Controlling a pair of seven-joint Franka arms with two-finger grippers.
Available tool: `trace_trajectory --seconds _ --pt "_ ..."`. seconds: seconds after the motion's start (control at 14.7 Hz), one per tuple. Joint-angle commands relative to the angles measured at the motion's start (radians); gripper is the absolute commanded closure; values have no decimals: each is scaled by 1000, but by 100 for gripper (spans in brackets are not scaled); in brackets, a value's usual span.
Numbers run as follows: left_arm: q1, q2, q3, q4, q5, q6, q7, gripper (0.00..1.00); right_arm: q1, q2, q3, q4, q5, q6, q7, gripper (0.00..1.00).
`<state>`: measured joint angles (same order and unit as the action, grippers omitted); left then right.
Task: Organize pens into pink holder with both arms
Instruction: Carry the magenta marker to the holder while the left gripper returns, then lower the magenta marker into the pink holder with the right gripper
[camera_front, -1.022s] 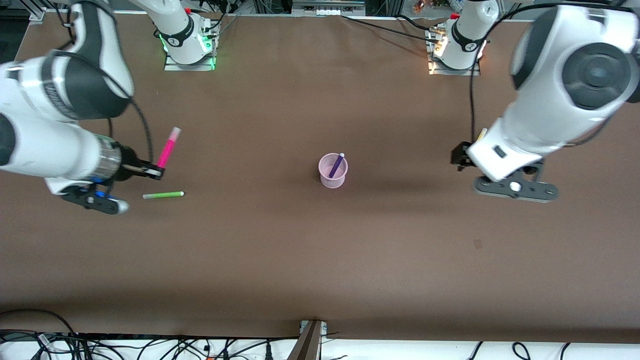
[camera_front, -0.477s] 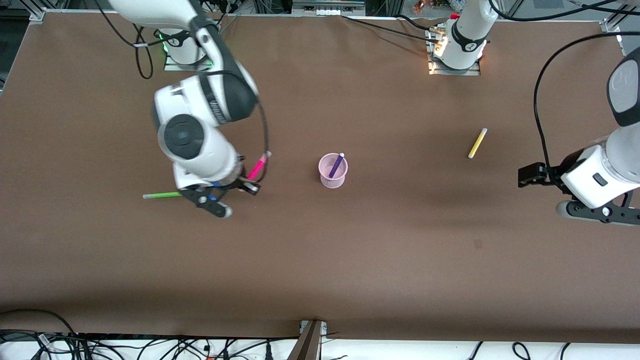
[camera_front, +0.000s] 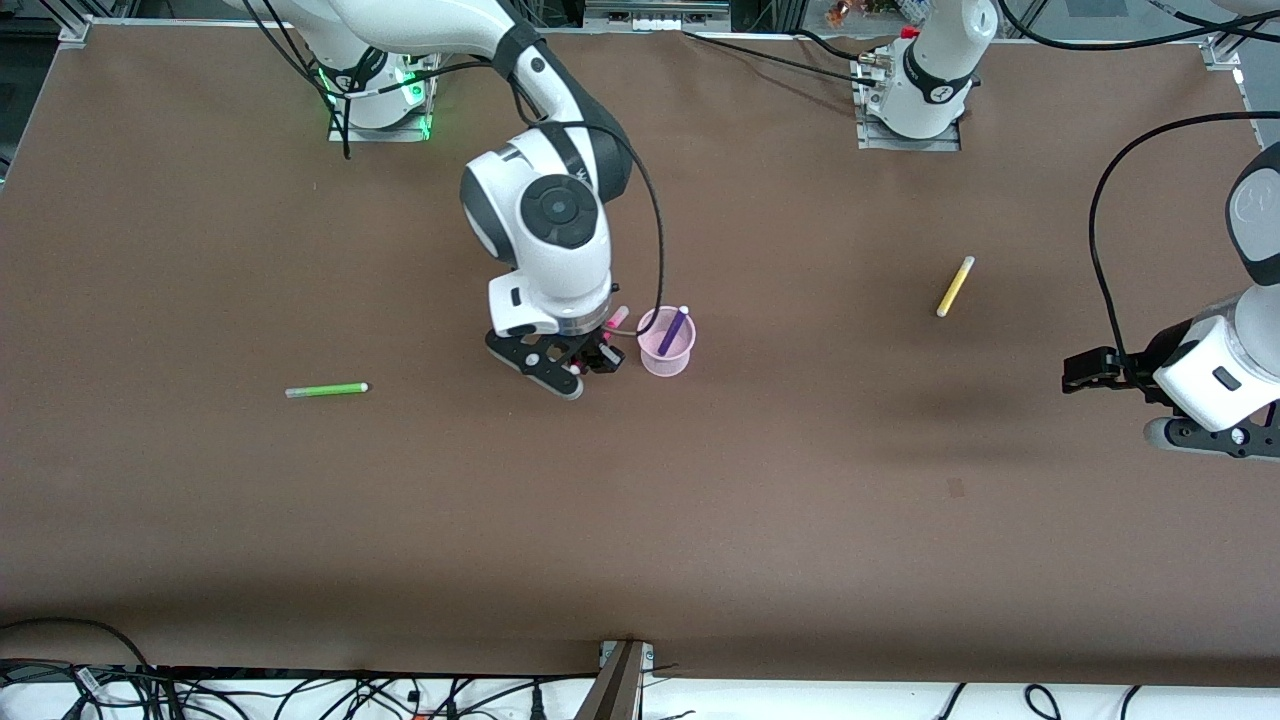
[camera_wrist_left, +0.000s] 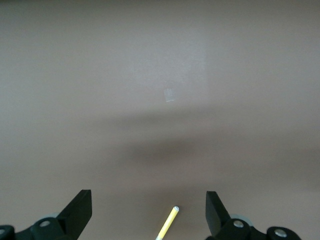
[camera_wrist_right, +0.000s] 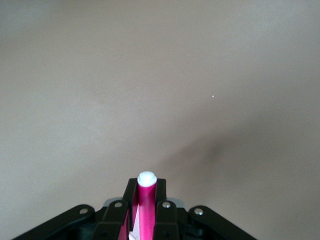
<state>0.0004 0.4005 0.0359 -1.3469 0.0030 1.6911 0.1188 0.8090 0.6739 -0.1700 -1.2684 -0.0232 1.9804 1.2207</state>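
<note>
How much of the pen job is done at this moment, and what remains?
Done: the purple pen stands in the pink holder. In hand: the right gripper is shut on the magenta pen, beside the holder. Left: the green pen and the yellow pen lie on the table; the left gripper waits open.

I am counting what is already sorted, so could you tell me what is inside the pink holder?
The pink holder contains one purple pen, leaning with its pale end above the rim. Its lower end shows through the open mouth.
</note>
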Motion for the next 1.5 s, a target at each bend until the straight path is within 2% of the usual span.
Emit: trace_trajectory --seconds 0.0,0.34,0.54,0.82,1.43 --pt "13 -126 -10 -217 -20 157 22 0 73 18 -19 18 -102 17 60 100" --pt "10 -245 -19 -398 -20 298 22 0 111 53 -20 18 -142 121 147 100" --pt "12 -319 -34 -488 -21 384 12 0 134 96 -19 18 -221 172 221 100" --pt "10 -367 -51 -498 -49 384 -25 0 134 105 -20 18 -227 193 224 100" --pt "9 -367 -63 -500 -49 378 -30 0 150 127 -19 18 -262 207 253 100"
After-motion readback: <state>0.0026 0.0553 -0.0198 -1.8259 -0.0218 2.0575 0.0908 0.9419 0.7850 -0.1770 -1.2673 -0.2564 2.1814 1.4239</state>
